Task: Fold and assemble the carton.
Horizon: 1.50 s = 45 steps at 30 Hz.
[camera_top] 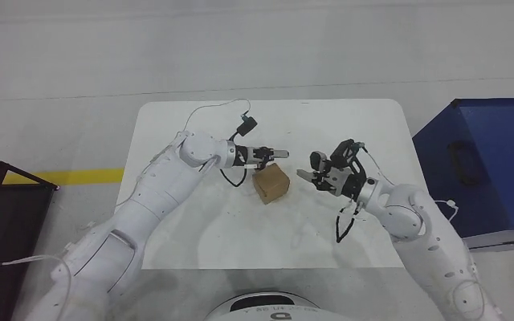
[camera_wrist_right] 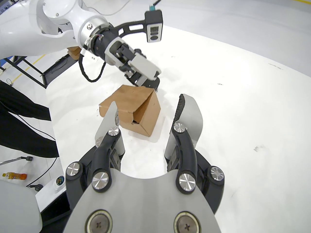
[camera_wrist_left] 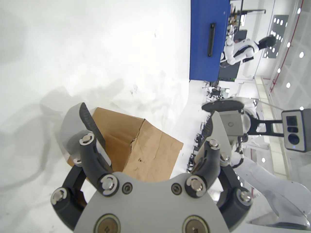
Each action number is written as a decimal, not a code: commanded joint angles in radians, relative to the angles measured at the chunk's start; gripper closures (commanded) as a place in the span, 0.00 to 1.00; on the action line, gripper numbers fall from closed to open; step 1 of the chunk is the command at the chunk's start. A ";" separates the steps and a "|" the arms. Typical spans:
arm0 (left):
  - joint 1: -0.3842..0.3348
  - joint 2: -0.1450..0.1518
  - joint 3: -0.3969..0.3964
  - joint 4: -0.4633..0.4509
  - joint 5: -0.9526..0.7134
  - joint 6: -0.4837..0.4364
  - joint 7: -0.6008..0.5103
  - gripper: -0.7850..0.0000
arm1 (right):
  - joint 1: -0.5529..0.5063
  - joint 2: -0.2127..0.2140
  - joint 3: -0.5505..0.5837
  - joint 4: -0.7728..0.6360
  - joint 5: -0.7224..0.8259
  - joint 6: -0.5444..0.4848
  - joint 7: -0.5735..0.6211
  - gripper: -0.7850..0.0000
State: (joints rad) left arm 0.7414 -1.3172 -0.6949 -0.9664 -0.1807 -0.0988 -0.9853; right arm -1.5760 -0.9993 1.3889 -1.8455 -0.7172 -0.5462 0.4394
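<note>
A small brown carton [camera_top: 271, 184] stands near the middle of the white table [camera_top: 345, 128], its top flaps folded over with a small gap at one corner [camera_wrist_right: 133, 120]. My left gripper [camera_top: 279, 152] is open just above the carton's far top edge, and one fingertip [camera_wrist_right: 152, 83] touches that edge. In the left wrist view the carton [camera_wrist_left: 145, 146] sits below and between the spread fingers of the left gripper [camera_wrist_left: 151, 106]. My right gripper [camera_top: 306, 173] hovers open a short way from the carton's other side, the carton [camera_wrist_right: 131, 98] lying ahead of the right gripper [camera_wrist_right: 148, 109], apart from it.
A blue bin [camera_top: 474, 168] stands off the table's right side. A black frame [camera_top: 16, 193] is beyond the left edge. A thin cable [camera_top: 213, 108] trails over the table's far left part. Bare tabletop surrounds the carton.
</note>
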 commanded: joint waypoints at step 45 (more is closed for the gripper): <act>0.515 0.162 -0.256 -0.612 0.134 0.174 0.080 0.01 | -0.006 0.043 -0.015 0.059 -0.052 -0.222 0.196 0.18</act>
State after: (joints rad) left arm 1.2624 -1.1531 -0.9578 -1.5885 -0.0432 0.0771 -0.9092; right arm -1.5821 -0.9569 1.3754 -1.7906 -0.7638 -0.7717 0.6372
